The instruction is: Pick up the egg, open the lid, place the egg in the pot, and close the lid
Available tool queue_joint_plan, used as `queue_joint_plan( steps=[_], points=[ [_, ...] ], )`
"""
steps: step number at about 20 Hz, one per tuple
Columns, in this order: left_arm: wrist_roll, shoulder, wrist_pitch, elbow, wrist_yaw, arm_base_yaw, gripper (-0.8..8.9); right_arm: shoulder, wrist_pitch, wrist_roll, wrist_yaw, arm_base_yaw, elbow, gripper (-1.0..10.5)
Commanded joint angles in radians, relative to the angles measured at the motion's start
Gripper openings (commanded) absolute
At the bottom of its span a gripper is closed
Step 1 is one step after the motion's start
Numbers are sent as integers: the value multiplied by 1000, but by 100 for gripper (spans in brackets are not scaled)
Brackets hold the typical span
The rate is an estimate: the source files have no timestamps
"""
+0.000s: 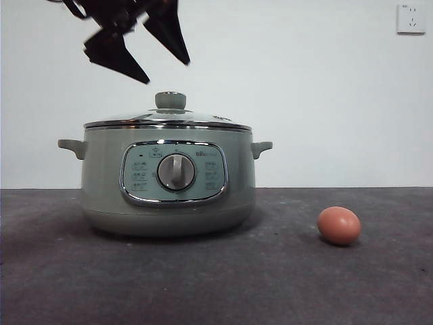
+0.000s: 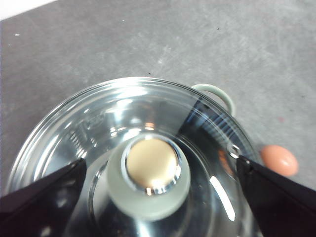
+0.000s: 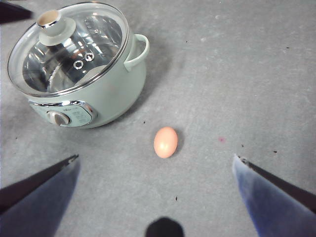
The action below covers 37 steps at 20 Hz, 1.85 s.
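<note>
You have much free counter around the things: the grey surface is bare in front of the pot and all around the egg. The egg lies on its side on the counter, well apart from the pot, on the side of one of the pot's small handles. Nothing stands between the egg and the pot.

The lid sits closed on the pot, with its pale green knob on top. The left gripper hangs above the lid, a little above the knob and not touching it. Its jaws are spread wide; in the left wrist view the knob is between them and both jaws are clear of it.

The right gripper is high over the counter with its jaws also wide apart and holding nothing. The egg is near the middle between them, far below.

On the wall behind, a white socket is in the upper corner, well away from the work.

Through the glass the inside of the pot is hard to read because of reflections. The front view does not show the right arm.
</note>
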Motion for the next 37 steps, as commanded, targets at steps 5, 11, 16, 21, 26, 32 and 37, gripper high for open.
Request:
queue_joint_plan(
  steps=[5,11,16,21,26,32,37],
  points=[
    [15,73,47,3,-38,-25,626,11,-5,10,-5,0,3,566],
    [14,108,32,3,-80,-29,612,19,-5,10,-5,0,3,566],
    [14,108,30,3,-79,-36,282,24,-8,10,-4,0,3,564],
    [14,108,20,3,-75,-41,101,36,-13,9,-4,0,3,564],
    [14,107,5,3,-71,-41,-8,38,-13,9,-4,0,3,564],
    [13,101,-25,65,-71,-41,-8,38,-13,9,-4,0,3,564],
    [13,95,-112,192,-48,-41,-8,45,-13,9,-4,0,3,564]
  ],
)
